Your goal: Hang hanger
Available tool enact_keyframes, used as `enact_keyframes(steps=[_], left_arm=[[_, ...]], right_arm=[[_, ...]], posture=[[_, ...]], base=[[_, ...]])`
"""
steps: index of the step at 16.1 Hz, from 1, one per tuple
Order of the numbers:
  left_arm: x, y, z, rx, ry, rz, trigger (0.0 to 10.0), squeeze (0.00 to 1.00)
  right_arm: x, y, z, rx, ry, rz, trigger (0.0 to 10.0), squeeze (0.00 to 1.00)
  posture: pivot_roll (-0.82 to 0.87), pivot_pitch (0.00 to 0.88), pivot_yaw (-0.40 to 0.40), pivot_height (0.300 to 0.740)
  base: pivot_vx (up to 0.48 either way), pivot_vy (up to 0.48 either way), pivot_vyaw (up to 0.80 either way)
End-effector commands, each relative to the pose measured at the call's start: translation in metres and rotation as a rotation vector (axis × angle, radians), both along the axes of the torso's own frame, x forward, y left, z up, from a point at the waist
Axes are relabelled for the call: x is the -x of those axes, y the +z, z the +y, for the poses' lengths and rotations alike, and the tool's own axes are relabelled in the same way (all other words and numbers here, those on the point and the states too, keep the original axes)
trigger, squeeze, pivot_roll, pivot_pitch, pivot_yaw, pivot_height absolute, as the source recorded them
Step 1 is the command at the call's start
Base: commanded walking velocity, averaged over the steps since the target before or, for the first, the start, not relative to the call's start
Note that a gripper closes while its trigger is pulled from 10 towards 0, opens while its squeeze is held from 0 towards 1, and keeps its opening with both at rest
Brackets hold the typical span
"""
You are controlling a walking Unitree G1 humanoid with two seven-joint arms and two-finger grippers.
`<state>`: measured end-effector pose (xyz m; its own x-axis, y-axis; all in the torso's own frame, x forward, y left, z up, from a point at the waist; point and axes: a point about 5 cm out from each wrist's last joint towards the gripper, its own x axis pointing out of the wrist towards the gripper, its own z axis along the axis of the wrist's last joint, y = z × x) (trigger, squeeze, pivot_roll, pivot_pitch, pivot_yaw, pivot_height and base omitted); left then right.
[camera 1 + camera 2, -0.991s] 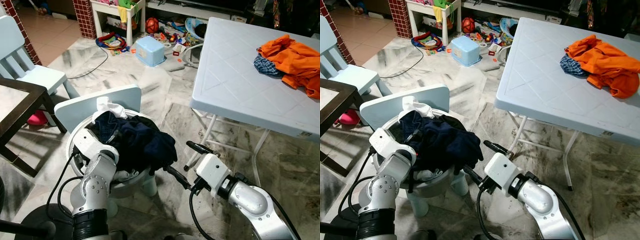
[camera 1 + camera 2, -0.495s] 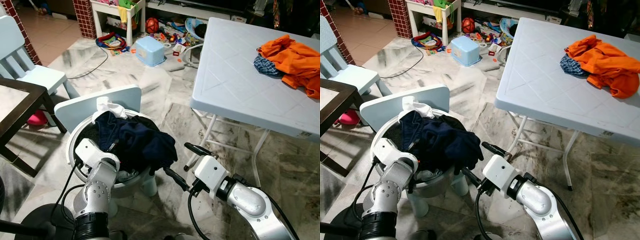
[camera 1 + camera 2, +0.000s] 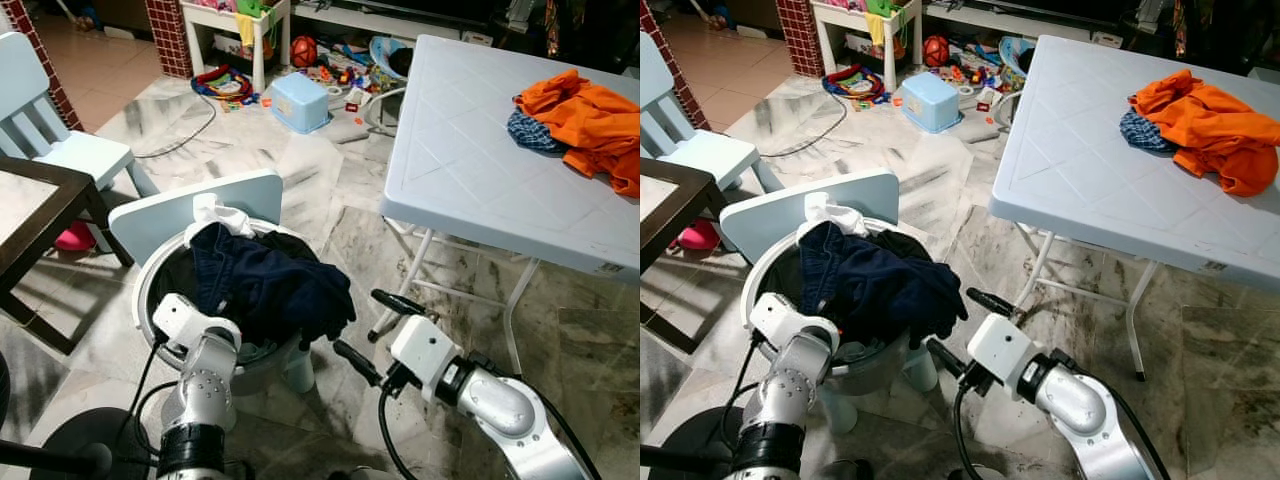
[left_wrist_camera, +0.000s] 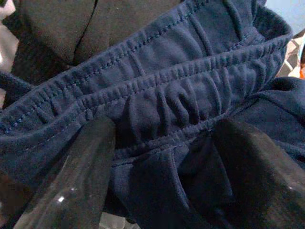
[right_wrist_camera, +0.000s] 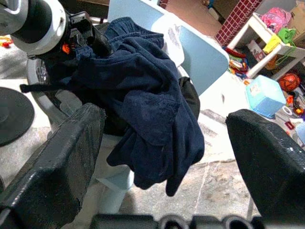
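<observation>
A white basket (image 3: 148, 290) stands on a small light-blue chair (image 3: 180, 210). It is heaped with navy clothes (image 3: 270, 285) and a white cloth (image 3: 215, 212). No hanger can be made out. My left arm's wrist (image 3: 188, 325) reaches into the basket at its near rim. In the left wrist view, my left gripper (image 4: 162, 126) is open, with a navy elastic waistband (image 4: 157, 90) bunched between its fingers. My right gripper (image 3: 375, 330) hovers open just right of the basket, level with the drooping navy cloth (image 5: 152, 114) and not touching it.
A white folding table (image 3: 480, 150) at the right carries an orange garment (image 3: 590, 115). To the left are a dark wooden table (image 3: 40, 210) and a pale blue child's chair (image 3: 50, 130). Toys and a blue bin (image 3: 300, 100) litter the marble floor beyond.
My left wrist has dropped lower along the basket's near rim. The navy heap has shifted slightly. The right gripper has stayed almost where it was.
</observation>
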<state>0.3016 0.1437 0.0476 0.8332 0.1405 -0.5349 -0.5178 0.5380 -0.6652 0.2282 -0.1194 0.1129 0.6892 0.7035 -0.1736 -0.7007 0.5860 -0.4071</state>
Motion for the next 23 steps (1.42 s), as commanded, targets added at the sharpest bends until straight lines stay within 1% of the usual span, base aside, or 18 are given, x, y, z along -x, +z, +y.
enact_keyframes(steps=[1, 3, 4, 5, 8, 10, 13, 18, 20, 21, 22, 23], left_arm=[[-0.001, -0.002, -0.005, -0.006, -0.005, -0.001, 0.0, 0.00], [-0.003, -0.001, -0.001, -0.050, -0.007, -0.016, 0.0, 0.00], [-0.003, -0.001, 0.001, -0.067, -0.005, -0.019, 0.0, 0.00], [-0.004, -0.001, 0.001, -0.075, -0.005, -0.022, 0.0, 0.00], [-0.006, 0.005, 0.003, -0.158, -0.015, -0.062, 0.0, 0.00], [-0.007, 0.009, 0.004, -0.189, -0.010, -0.082, 0.0, 0.00], [-0.011, 0.018, 0.007, -0.269, -0.019, -0.128, 0.0, 0.00], [-0.013, 0.020, 0.007, -0.263, -0.006, -0.137, 0.0, 0.00], [-0.013, 0.022, 0.006, -0.273, -0.009, -0.147, 0.0, 0.00], [-0.012, 0.024, 0.007, -0.318, -0.015, -0.153, 0.0, 0.00], [-0.012, 0.026, 0.009, -0.345, -0.010, -0.149, 0.0, 0.00], [-0.011, 0.029, 0.010, -0.377, -0.006, -0.121, 0.5, 0.00]], right_arm=[[0.001, 0.001, 0.001, 0.010, 0.019, -0.010, 10.0, 0.00], [0.001, 0.001, 0.002, -0.004, 0.033, 0.007, 10.0, 0.00], [0.003, -0.001, 0.002, -0.026, 0.049, 0.054, 10.0, 0.00], [0.003, -0.002, 0.001, -0.032, 0.050, 0.074, 10.0, 0.00], [0.000, -0.003, -0.004, -0.014, 0.041, 0.070, 10.0, 0.00], [0.001, -0.004, -0.003, -0.017, 0.037, 0.078, 10.0, 0.00], [-0.001, -0.005, -0.005, -0.013, 0.029, 0.075, 10.0, 0.00], [-0.002, -0.006, -0.005, -0.004, 0.031, 0.070, 10.0, 0.00], [-0.002, -0.007, -0.005, 0.001, 0.034, 0.068, 10.0, 0.00], [-0.002, -0.007, -0.004, 0.004, 0.036, 0.067, 10.0, 0.00], [-0.002, -0.007, -0.004, 0.006, 0.036, 0.065, 10.0, 0.00], [-0.002, -0.006, -0.005, 0.008, 0.035, 0.064, 10.0, 0.00]], posture=[[-0.09, 0.117, -0.087, 0.740], [-0.08, 0.117, -0.087, 0.740], [-0.08, 0.117, -0.086, 0.740], [-0.08, 0.117, -0.086, 0.740], [-0.08, 0.119, -0.082, 0.740], [-0.09, 0.117, -0.079, 0.740], [-0.09, 0.113, -0.076, 0.740], [-0.08, 0.109, -0.078, 0.740], [-0.08, 0.110, -0.079, 0.740], [-0.08, 0.110, -0.079, 0.740], [-0.08, 0.112, -0.078, 0.740], [-0.08, 0.116, -0.077, 0.740]], base=[[0.000, 0.000, 0.00], [0.000, 0.000, 0.00], [0.000, 0.000, 0.00], [0.000, 0.000, 0.00], [0.000, 0.000, 0.00], [0.000, 0.000, 0.00], [0.000, 0.000, 0.00], [0.000, 0.000, 0.00], [0.000, 0.000, 0.00], [0.000, 0.000, 0.00], [0.000, 0.000, 0.00], [0.000, 0.000, 0.00]])
